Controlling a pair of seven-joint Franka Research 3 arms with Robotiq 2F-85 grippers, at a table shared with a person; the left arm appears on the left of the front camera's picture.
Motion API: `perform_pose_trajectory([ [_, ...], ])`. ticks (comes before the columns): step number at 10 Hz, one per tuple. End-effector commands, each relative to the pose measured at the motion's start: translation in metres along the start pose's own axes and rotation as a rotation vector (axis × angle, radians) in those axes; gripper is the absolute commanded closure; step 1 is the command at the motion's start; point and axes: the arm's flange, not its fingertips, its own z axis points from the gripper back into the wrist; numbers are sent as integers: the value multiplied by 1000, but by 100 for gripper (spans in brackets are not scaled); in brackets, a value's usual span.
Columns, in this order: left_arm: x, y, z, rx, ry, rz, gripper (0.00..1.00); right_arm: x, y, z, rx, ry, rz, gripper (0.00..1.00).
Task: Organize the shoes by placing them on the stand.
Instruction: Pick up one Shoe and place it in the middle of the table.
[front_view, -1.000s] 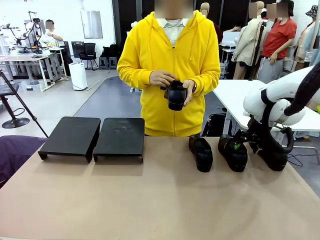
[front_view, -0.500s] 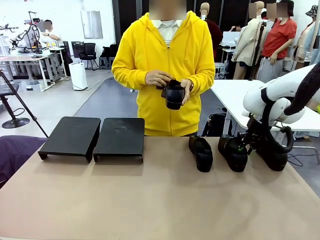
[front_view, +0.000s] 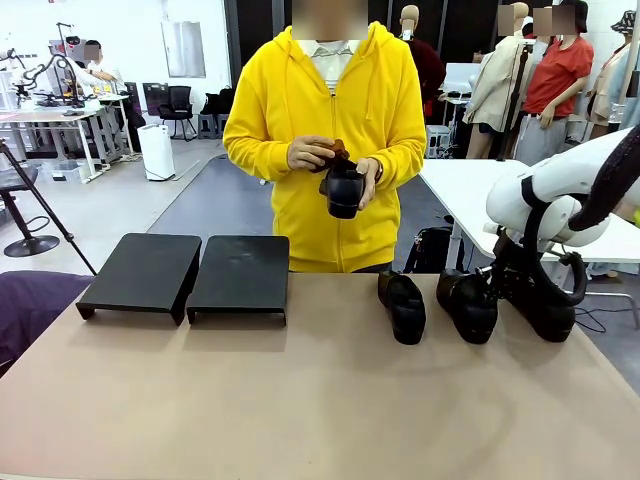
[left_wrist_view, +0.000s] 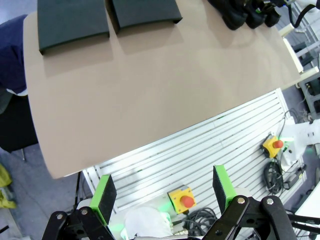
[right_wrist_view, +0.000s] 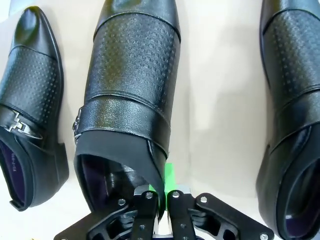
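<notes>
Middle shoe (right_wrist_view: 132, 85) of 3 standing side by side on the right half of the table (front_view: 320, 400), toes away from the robot, gripped at its collar. Nearest, the left gripper (left_wrist_view: 162, 192) hangs above the robot-side table edge, fingers spread wide, holding nothing. Farther in, the right gripper (right_wrist_view: 162, 180) is clamped on 1 side wall of the shoe's opening, a thin hold near the heel. A good lift probably rises straight and slowly, clear of the left neighbour shoe (front_view: 402, 305) and the right neighbour shoe (front_view: 545, 305), since the toe may sag. Beyond, the left stand (front_view: 142, 270) and the right stand (front_view: 240, 272) lie bare, well apart from the shoes. Behind the table, the person (front_view: 330, 120) holds the 4th shoe (front_view: 343, 188).
</notes>
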Motion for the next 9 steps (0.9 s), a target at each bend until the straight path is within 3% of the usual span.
perform_pose_trajectory([
  [1,1,0,2,-16,-1,-11,0,1,6,8,-16,15,-1,100],
  [3,1,0,2,-16,-1,-11,0,-10,14,35,-12,-11,25,100],
  [4,1,0,2,-16,-1,-11,0,-25,21,76,-19,-23,25,100],
  [6,1,0,2,-16,-1,-11,0,-81,33,166,-16,8,-55,100],
  [7,1,0,2,-16,-1,-11,0,-111,32,184,-42,16,-72,100],
  [9,1,0,2,-16,-1,-11,0,-189,34,218,41,16,-33,100],
])
